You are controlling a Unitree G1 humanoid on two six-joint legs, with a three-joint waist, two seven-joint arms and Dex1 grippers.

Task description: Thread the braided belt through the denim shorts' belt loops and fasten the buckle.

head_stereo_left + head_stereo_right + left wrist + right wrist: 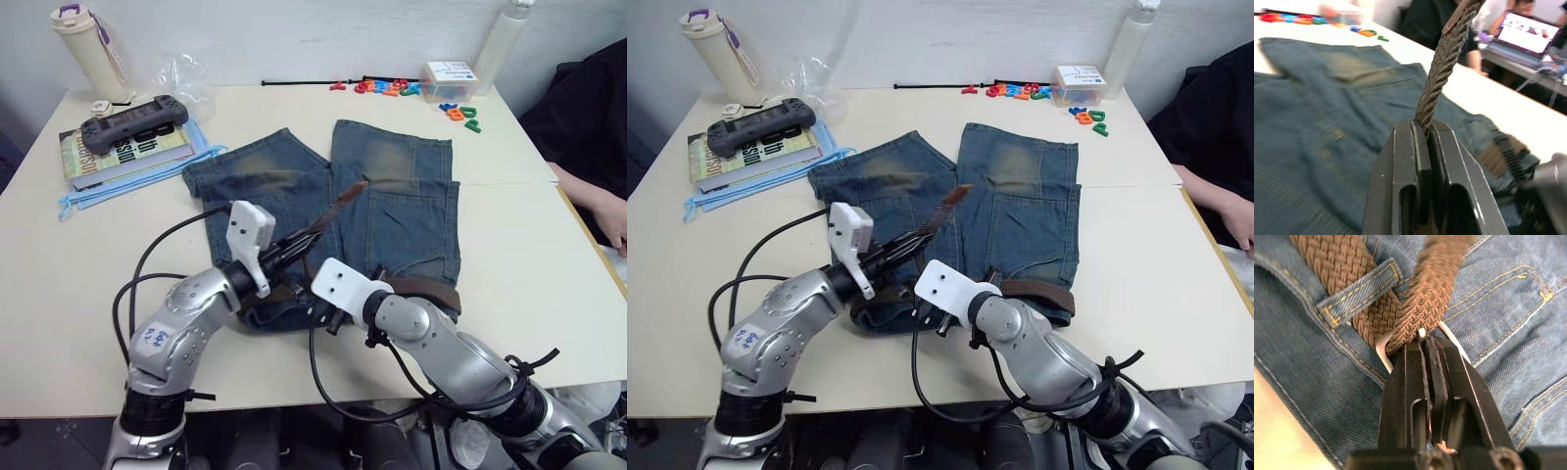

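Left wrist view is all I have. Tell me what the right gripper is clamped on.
Observer: The right gripper is shut on the buckle, with the braided belt passing through its frame.
Operator: Report whether any belt loop is threaded.
Observer: One belt loop lies across the strap beside the buckle, so the belt runs under it.
Operator: Say where my belt end points.
Observer: From the left gripper, the reddish tip rises over the denim shorts, between the two legs.
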